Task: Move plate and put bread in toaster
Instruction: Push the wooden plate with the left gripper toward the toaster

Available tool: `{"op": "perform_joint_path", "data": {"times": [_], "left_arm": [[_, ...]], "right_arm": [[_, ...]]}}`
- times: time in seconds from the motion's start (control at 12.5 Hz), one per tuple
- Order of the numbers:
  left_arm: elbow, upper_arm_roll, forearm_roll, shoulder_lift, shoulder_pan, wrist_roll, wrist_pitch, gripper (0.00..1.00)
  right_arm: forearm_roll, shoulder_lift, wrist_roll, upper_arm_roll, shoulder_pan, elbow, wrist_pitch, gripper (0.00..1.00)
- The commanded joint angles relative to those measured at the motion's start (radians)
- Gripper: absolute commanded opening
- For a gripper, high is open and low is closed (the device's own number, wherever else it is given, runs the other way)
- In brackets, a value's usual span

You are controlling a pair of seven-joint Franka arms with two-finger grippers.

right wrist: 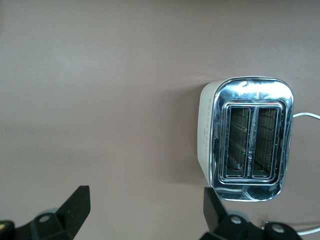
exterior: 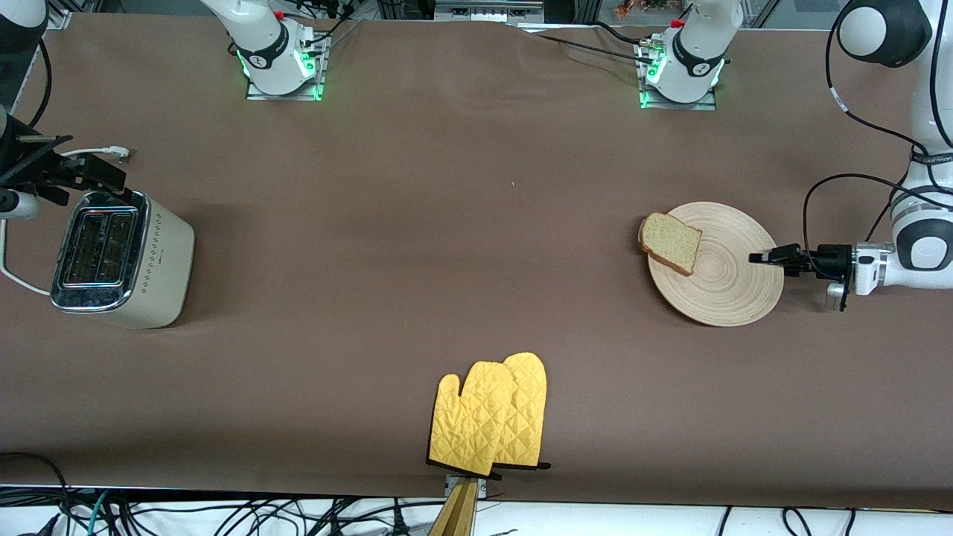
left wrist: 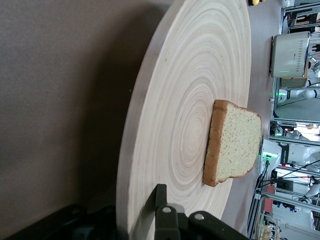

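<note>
The pale wood plate (exterior: 733, 279) lies toward the left arm's end of the table. The bread (exterior: 670, 242) rests on its rim on the side toward the toaster, partly overhanging. My left gripper (exterior: 758, 258) grips the plate's rim opposite the bread. In the left wrist view one finger (left wrist: 161, 200) lies on the plate (left wrist: 185, 100); the other is under the rim. The bread (left wrist: 235, 145) lies flat there. The cream toaster (exterior: 119, 257) stands at the right arm's end, slots empty. My right gripper (exterior: 56, 179) hangs open over the table beside the toaster (right wrist: 247, 145), with the gripper (right wrist: 145, 210) empty.
A pair of yellow oven mitts (exterior: 491, 417) lies at the table's edge nearest the front camera, midway along. The toaster's white cord (exterior: 15, 279) runs off the right arm's end. The toaster also shows far off in the left wrist view (left wrist: 290, 52).
</note>
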Motion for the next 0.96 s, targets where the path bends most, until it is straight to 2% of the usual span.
{"op": "perform_joint_path", "data": {"times": [0.0, 0.16, 0.4, 0.48, 0.88], "left_arm": [[0.002, 0.000, -0.013, 0.027, -0.013, 0.011, 0.013, 0.00], [0.008, -0.021, -0.013, 0.018, -0.023, -0.111, -0.007, 0.00], [0.018, -0.121, -0.018, 0.002, -0.033, -0.351, -0.034, 0.00], [0.018, -0.141, -0.019, 0.001, -0.060, -0.366, -0.033, 0.00], [0.010, -0.178, -0.217, -0.047, -0.212, -0.398, -0.024, 0.00]], "right_arm": [[0.017, -0.011, 0.001, 0.003, -0.008, -0.009, -0.006, 1.00], [0.019, -0.012, 0.001, 0.003, -0.008, -0.009, -0.006, 1.00], [0.017, -0.011, 0.001, 0.003, -0.008, -0.009, -0.006, 1.00], [0.019, -0.011, 0.001, 0.003, -0.007, -0.009, -0.006, 1.00], [0.019, -0.011, 0.001, 0.005, -0.007, -0.008, -0.006, 1.00]]}}
